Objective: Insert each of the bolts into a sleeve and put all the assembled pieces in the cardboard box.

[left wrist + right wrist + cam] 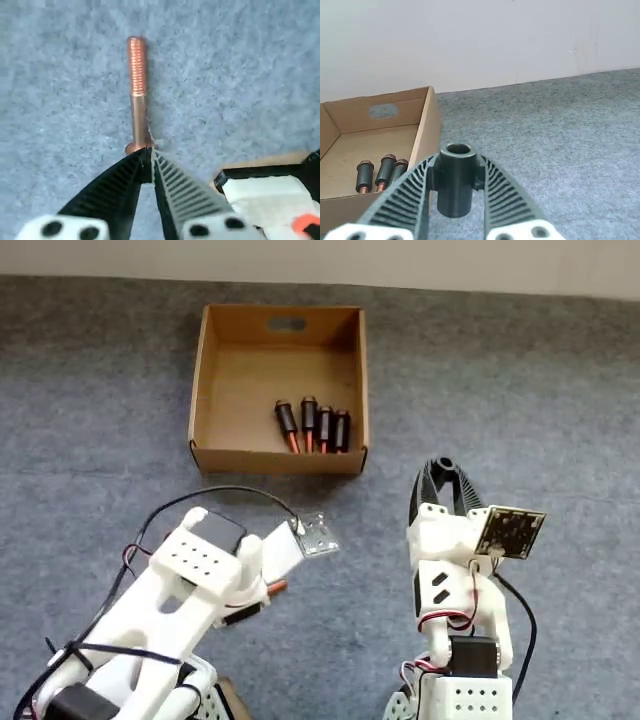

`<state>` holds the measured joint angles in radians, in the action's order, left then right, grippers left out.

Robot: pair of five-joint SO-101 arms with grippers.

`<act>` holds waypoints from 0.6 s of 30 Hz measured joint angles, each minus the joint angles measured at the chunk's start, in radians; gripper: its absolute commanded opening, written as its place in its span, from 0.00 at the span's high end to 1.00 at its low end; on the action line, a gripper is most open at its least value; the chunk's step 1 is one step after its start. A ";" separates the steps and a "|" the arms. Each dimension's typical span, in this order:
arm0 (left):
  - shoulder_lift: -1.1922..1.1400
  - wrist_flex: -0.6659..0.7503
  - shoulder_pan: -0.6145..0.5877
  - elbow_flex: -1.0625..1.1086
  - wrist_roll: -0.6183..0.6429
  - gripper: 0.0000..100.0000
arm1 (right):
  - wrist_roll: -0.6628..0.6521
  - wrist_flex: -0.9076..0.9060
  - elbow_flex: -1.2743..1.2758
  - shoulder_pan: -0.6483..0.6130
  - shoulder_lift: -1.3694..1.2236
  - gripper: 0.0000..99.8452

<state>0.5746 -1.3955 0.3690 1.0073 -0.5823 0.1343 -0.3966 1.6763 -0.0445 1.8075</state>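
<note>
Table [520, 390]: We see grey carpet running on every side of the cardboard box, with a wide open stretch past the box's right wall and a bare band between its front wall and the two arms.

Cardboard box [197, 380]: It sits open-topped at the far middle of the table, its front wall facing the arms and a handle slot cut in its far wall. The left half of its floor is bare.

Right gripper [445, 480]: It hangs off to the right of the box's front right corner, apart from the cardboard. In its own wrist view the right gripper [457, 162] is clenched around the sleeve, one ribbed finger on each side.

Left gripper [150, 152]: It is in front of the box's front wall, nearer the arms than the box, and its fingertips are shut together at the bolt's head.

Assembled pieces [313, 426]: We count four, lying side by side on the box floor against the front wall, toward the right corner, copper ends pointing at that wall.

Sleeve [456, 185]: Black, upright, bore open upward, held off to the right of the box's front corner.

Bolt [137, 95]: Copper, its threaded end sticks out past the fingertips on open carpet in front of the box.
</note>
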 measured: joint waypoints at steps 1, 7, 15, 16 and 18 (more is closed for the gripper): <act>-0.003 0.003 0.000 0.000 0.021 0.98 | 0.000 0.000 0.000 0.000 0.000 0.99; -0.137 0.049 0.000 0.000 0.072 0.98 | 0.000 0.000 0.000 0.000 0.000 0.99; -0.351 0.206 0.000 -0.003 0.074 0.98 | 0.000 0.000 0.000 0.000 0.000 0.99; -0.371 0.207 -0.006 -0.015 0.075 0.98 | 0.000 0.000 0.000 0.000 0.000 0.99; -0.388 0.206 -0.026 -0.037 0.075 0.98 | 0.000 0.000 0.000 0.000 0.000 0.99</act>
<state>0.1864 -1.1899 0.3429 0.9705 -0.5071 0.1343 -0.3966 1.6763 -0.0445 1.8075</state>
